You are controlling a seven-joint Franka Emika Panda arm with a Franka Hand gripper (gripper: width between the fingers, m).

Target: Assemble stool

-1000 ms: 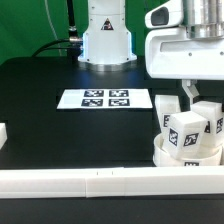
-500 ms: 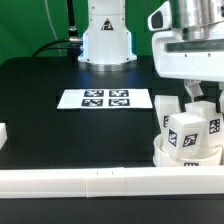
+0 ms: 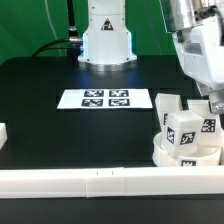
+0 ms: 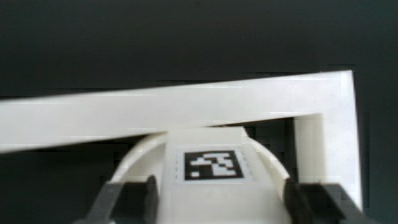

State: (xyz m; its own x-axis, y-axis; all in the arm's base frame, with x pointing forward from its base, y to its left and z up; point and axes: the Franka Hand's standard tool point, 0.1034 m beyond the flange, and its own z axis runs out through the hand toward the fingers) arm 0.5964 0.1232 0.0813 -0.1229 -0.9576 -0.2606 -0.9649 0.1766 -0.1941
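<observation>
The stool stands on the black surface at the exterior view's right, just behind the long white rail. Its round seat lies flat and its tagged block legs point upward. The end effector is directly above one leg; its two fingers stand on both sides of this leg, half closed around it. The marker board lies well apart.
</observation>
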